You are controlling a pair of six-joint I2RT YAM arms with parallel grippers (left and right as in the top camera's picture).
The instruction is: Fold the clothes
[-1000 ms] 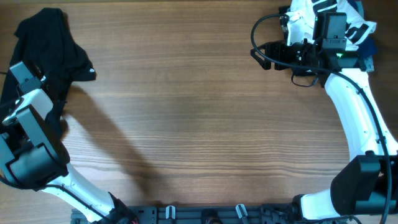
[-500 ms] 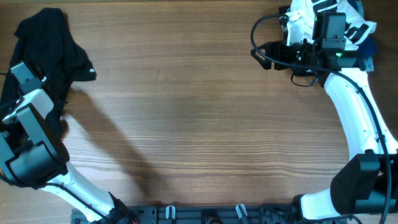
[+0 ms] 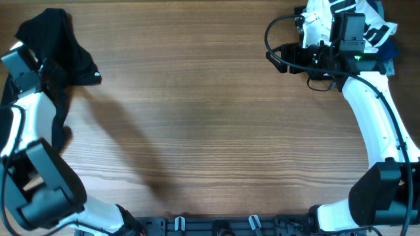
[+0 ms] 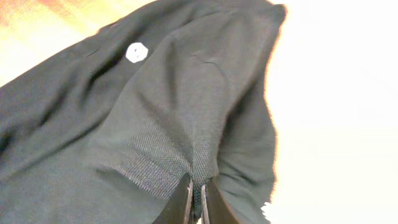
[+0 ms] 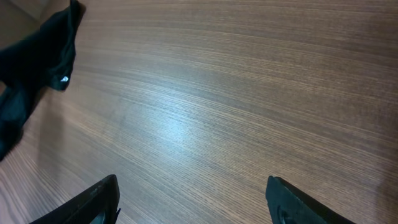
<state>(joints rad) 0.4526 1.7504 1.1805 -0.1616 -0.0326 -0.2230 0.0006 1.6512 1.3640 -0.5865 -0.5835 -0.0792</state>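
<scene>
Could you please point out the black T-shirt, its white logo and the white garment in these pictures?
T-shirt (image 3: pixel 58 34): overhead view, middle of the bunched fabric.
logo (image 4: pixel 135 53): left wrist view, centre of the white mark.
white garment (image 3: pixel 320 16): overhead view, plain white fabric.

Nothing legible
Black T-shirt (image 4: pixel 199 93) carries a small white round mark (image 4: pixel 136 52); black lettering on the white garment (image 3: pixel 318 19) is too small to read.

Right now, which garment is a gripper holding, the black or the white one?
The black T-shirt at far left: the left gripper is shut on its fabric. The white lettered garment at top right is not held; the right gripper is open.
</scene>
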